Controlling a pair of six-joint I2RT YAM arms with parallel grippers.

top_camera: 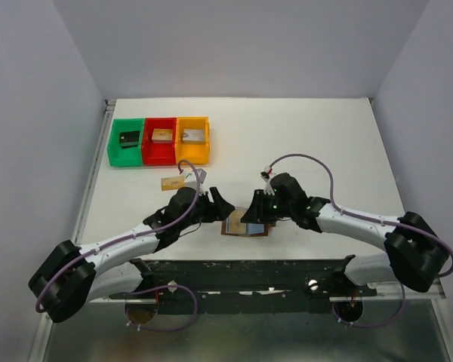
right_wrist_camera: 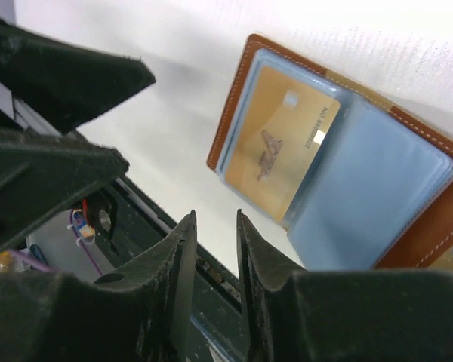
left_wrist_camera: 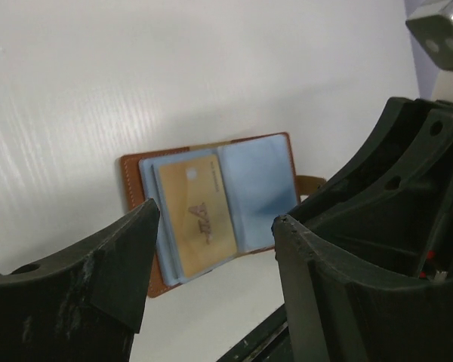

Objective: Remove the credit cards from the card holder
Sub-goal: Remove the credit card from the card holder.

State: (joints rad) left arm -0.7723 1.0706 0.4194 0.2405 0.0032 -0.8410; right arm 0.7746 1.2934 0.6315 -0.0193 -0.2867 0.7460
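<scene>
The card holder point(top_camera: 248, 225) lies open and flat on the white table between my two grippers, brown leather outside and pale blue pockets inside point(left_wrist_camera: 260, 181) point(right_wrist_camera: 377, 204). A tan-gold credit card point(left_wrist_camera: 196, 219) point(right_wrist_camera: 283, 143) sits in one pocket under the clear sleeve. Another tan-gold credit card point(top_camera: 171, 182) lies loose on the table behind my left arm. My left gripper point(top_camera: 217, 205) point(left_wrist_camera: 215, 226) hovers just left of the holder, open and empty. My right gripper point(top_camera: 255, 215) point(right_wrist_camera: 215, 217) is over the holder's right part, its jaws a narrow gap apart with nothing between them.
Green point(top_camera: 126, 141), red point(top_camera: 160, 140) and orange point(top_camera: 192, 139) bins stand in a row at the back left, each with a small block inside. A black metal rail point(top_camera: 249, 273) runs along the table's near edge, just below the holder.
</scene>
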